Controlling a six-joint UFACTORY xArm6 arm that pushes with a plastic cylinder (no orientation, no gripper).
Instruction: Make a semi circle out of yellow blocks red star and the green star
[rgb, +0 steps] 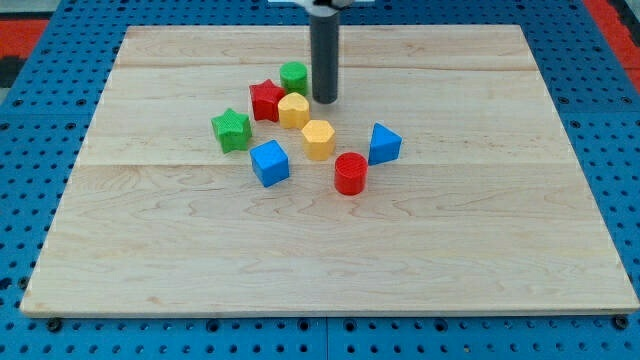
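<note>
My tip rests on the board just right of the green cylinder and up-right of a yellow block. The red star touches that yellow block on its left. A yellow hexagonal block lies just down-right of the first yellow block. The green star sits apart, to the left of the cluster. The rod comes down from the view's top.
A blue cube lies below the cluster, a red cylinder down-right of the yellow hexagon, and a blue block to its right. The wooden board sits on a blue pegboard surface.
</note>
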